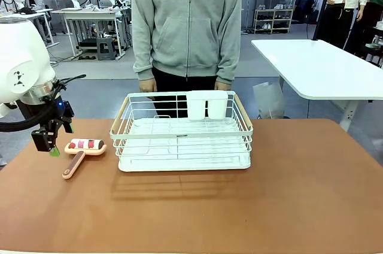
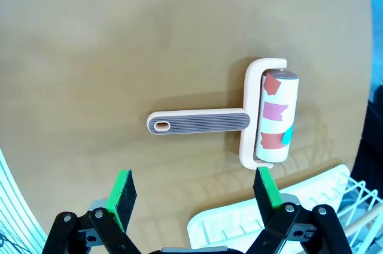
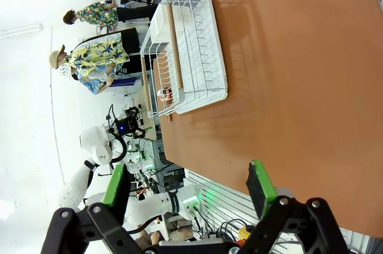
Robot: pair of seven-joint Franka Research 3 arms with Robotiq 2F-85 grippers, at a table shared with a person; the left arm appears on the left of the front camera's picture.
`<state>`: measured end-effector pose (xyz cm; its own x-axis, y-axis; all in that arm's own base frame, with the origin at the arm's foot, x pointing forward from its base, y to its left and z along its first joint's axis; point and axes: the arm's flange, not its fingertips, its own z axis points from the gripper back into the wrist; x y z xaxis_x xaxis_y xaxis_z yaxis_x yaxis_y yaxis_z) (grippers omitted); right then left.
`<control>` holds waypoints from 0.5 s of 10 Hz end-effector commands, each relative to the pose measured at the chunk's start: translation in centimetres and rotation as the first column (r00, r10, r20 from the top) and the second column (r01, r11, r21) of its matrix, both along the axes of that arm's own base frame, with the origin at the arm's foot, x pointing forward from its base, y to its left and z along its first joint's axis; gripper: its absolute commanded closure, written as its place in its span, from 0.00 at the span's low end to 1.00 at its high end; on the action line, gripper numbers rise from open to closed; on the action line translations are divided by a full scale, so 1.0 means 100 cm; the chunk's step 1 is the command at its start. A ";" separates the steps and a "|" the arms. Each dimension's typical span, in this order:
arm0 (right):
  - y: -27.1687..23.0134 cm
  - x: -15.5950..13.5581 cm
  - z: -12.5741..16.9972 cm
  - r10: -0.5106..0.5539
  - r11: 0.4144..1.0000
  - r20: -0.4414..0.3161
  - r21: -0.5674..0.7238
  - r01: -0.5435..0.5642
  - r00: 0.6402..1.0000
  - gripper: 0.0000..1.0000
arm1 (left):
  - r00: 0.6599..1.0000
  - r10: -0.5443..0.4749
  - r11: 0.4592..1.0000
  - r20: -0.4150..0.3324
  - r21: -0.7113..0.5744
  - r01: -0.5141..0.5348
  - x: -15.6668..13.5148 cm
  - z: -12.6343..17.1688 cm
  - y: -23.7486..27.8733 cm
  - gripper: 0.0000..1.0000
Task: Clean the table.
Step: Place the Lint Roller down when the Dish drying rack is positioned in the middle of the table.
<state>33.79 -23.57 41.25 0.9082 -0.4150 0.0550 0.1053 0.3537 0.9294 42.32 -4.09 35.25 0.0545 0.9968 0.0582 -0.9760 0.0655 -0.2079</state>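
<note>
From the front, you see the table (image 1: 311, 194) spread across the whole lower picture: a smooth, matte reddish-brown top, flat and rigid. On it stands a white wire rack (image 1: 182, 134) with wooden side handles and two white cups clipped to its far rail; a person in a grey hoodie (image 1: 187, 23) waits behind it. Your left gripper (image 1: 51, 140) hangs just above the table's left part, jaws spread, beside a pink lint roller (image 1: 82, 152) lying flat with its handle toward you.

In the left wrist view, the green pads (image 2: 122, 197) stand wide apart with nothing between them. The lint roller (image 2: 239, 123) lies ahead of them: a ribbed, straight handle with a slot at its end, a rounded plastic yoke, and a white drum with red and teal patches. It looks light and stiff, and the smooth plastic may slip. If you take it up for the cleaning, the ribbed handle at mid-length looks the best place to grip, well off the drum, which is probably sticky. The rack's corner (image 2: 269, 221) sits close to one finger.

In the right wrist view, your right gripper (image 3: 188, 197) is open too and holds nothing, off the table's edge, with the rack (image 3: 185, 56) well away.
</note>
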 end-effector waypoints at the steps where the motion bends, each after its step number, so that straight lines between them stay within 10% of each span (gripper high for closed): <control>1: 0.000 -0.001 0.003 0.000 1.000 0.010 0.002 0.000 1.000 0.00 | 1.000 -0.004 1.000 0.011 -0.012 0.004 -0.050 -0.012 0.006 0.00; 2: 0.000 -0.001 0.003 0.000 1.000 0.010 0.002 0.000 1.000 0.00 | 1.000 0.000 1.000 0.000 0.000 0.000 0.000 0.000 0.000 0.00; 5: 0.000 -0.001 0.003 0.000 1.000 0.010 0.002 0.000 1.000 0.00 | 1.000 0.000 1.000 0.000 0.000 0.000 0.000 0.000 0.000 0.00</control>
